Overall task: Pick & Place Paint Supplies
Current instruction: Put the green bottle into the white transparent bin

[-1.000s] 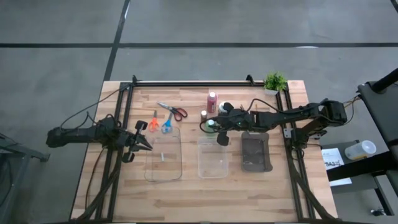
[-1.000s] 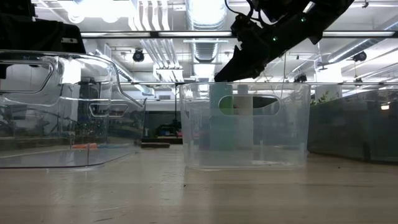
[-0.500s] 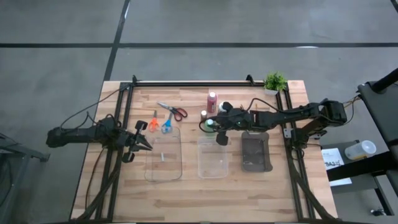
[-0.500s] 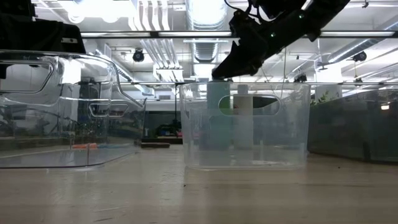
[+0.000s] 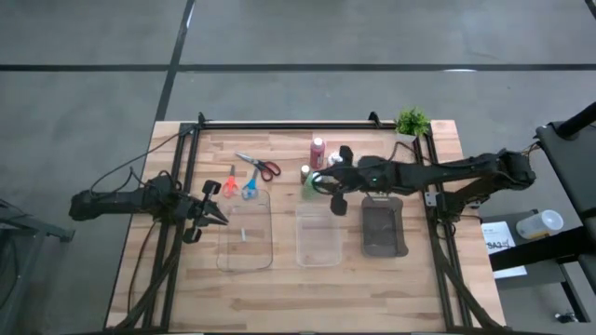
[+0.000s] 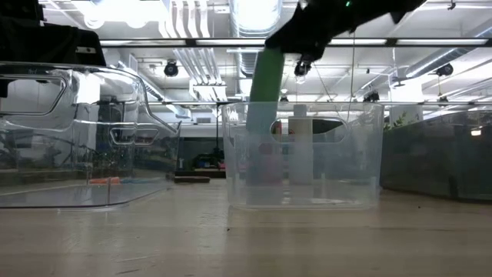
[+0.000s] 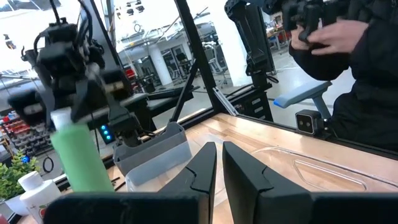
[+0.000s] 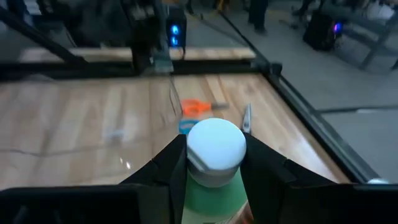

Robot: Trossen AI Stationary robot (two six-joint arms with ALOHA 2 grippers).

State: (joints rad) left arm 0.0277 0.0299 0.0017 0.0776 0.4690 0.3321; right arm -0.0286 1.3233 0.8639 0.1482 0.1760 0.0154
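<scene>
My right gripper [image 5: 318, 180] reaches in from the table's right and is shut on the green paint bottle [image 5: 305, 185], which has a white cap. It hangs in the air beyond the middle clear tray [image 6: 304, 158]. The red bottle [image 5: 318, 149] and a white bottle [image 6: 300, 142] stand on their bases farther back. Red-handled scissors [image 5: 264, 168], orange-handled scissors [image 5: 229, 184] and blue-handled scissors [image 5: 250, 187] lie flat near the left clear tray [image 5: 245, 234]. My left gripper [image 5: 220, 215] is shut and waits at that tray's left edge. My right gripper pinches the green bottle's upper body just under its white cap [image 8: 215, 144], one finger [image 8: 176, 163] on each side. The fingers come from the table's right, slanting down. The bottle [image 6: 266, 83] is lifted clear and hangs tilted, its base toward the table's left.
A dark grey tray [image 5: 383, 226] sits right of the middle clear tray [image 5: 318, 236]. A small potted plant [image 5: 412, 122] stands at the far right corner. Black frame rails [image 5: 182, 167] run along both sides. A person's dark sleeve and hand [image 7: 348, 43] show beyond the table.
My right gripper has risen, taking the green bottle with it. The bottle has gone from standing on the table behind the middle clear tray to lifted off the table, and it now tilts.
</scene>
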